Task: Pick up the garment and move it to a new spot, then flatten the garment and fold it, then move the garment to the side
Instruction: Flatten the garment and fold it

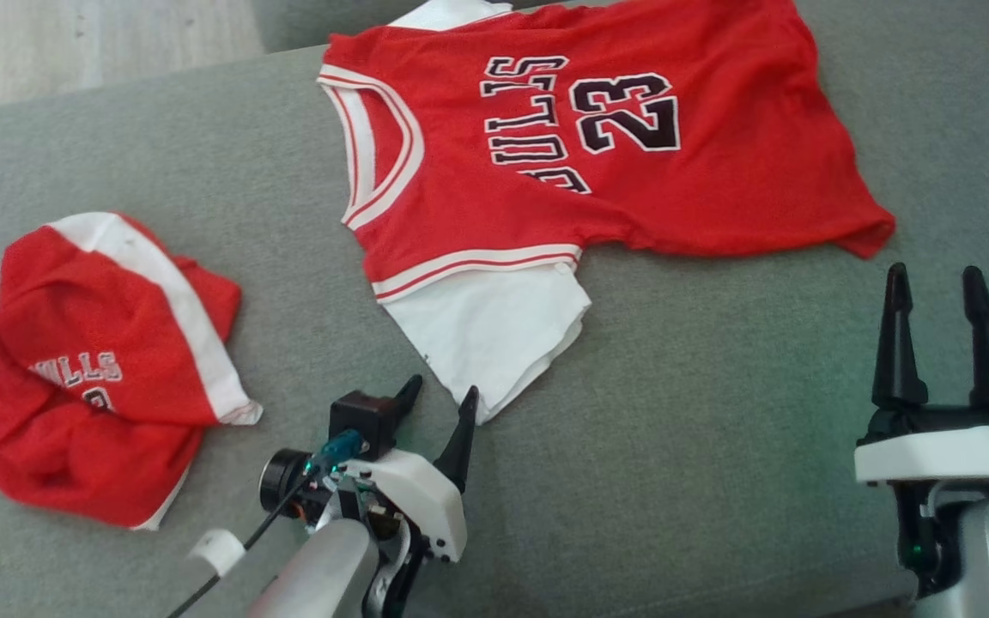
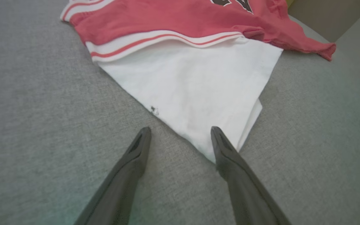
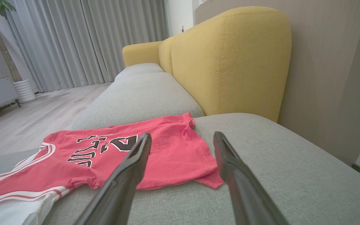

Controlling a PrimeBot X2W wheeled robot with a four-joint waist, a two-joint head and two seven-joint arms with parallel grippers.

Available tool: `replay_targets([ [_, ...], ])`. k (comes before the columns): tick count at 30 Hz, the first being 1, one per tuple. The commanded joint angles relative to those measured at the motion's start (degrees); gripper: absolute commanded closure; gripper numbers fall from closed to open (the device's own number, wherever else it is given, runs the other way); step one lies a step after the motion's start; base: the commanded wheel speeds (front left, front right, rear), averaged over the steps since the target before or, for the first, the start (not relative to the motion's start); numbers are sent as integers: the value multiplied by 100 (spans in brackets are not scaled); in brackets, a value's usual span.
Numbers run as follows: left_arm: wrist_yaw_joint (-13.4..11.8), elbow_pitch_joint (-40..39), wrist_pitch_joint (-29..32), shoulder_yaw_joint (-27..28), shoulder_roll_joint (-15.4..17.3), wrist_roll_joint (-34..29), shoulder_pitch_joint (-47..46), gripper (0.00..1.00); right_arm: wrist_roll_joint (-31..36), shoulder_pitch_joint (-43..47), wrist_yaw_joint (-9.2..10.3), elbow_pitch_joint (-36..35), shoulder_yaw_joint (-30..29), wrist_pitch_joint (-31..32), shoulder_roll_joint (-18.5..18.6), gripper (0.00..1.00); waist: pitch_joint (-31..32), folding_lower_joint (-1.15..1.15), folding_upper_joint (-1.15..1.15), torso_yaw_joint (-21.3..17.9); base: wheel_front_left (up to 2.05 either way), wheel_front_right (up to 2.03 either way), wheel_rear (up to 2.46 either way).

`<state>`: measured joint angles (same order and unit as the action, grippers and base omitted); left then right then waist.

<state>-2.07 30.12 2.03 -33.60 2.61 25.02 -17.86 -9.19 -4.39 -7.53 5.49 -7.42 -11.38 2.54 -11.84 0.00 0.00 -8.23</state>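
Head view: red jersey [image 1: 632, 197] lies spread face up across the far part of the grey sofa seat [image 1: 718, 446], lettering and the number 23 showing. Its white sleeve [image 1: 486, 343] points toward the robot. Crumpled red garment [image 1: 91, 369] sits well apart at the left of the seat. Left gripper [image 1: 441, 388] is at the sleeve's near corner with its fingers spread and nothing between them; one fingertip is just at the cloth's edge. Right gripper [image 1: 934, 273] stands at the lower right, also spread and empty, near the jersey's hem corner but apart from it.

Left wrist view: left gripper [image 2: 180, 129] is low over the seat, jaws wide. One finger crosses the tip of the white sleeve [image 2: 195, 90]; the other is over bare fabric. Cannot tell whether the finger touches the cloth.

Right wrist view: right gripper [image 3: 182, 135] is open and holds nothing, looking along the seat at the jersey [image 3: 73, 168]. Yellow backrest [image 3: 230, 62] rises behind, with grey curtains [image 3: 89, 37] and pale wood floor [image 3: 36, 118] beyond.
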Motion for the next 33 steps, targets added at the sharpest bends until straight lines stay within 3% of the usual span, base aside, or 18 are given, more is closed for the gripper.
replay_targets([
  [1, -81, -58, 80, 116, 27, -11, -199, 0, -72, -188, 4, -151, 174, -72, 34, 0, -24, 0, 0, -83, 0, 0, 0],
  [11, 59, 58, 377, -85, 32, 89, -230, 0, -144, -275, 4, -69, 264, -162, 34, 0, -106, 0, 0, -366, 0, 0, 0],
  [13, 121, 49, 420, -131, 31, 119, -222, 100, -141, -285, 4, -53, 262, -173, 34, 0, -105, 0, 0, -393, 0, 0, 0],
  [20, 91, -146, 122, -36, 40, 168, -262, 100, -89, -294, 4, 3, 126, -182, 34, 0, -61, 0, 0, -308, 0, 0, 0],
  [33, -336, -909, -1303, 739, 197, 271, -359, 100, 65, -414, 4, 375, -353, 257, 34, 0, 61, 0, 0, 139, 0, 0, 0],
])
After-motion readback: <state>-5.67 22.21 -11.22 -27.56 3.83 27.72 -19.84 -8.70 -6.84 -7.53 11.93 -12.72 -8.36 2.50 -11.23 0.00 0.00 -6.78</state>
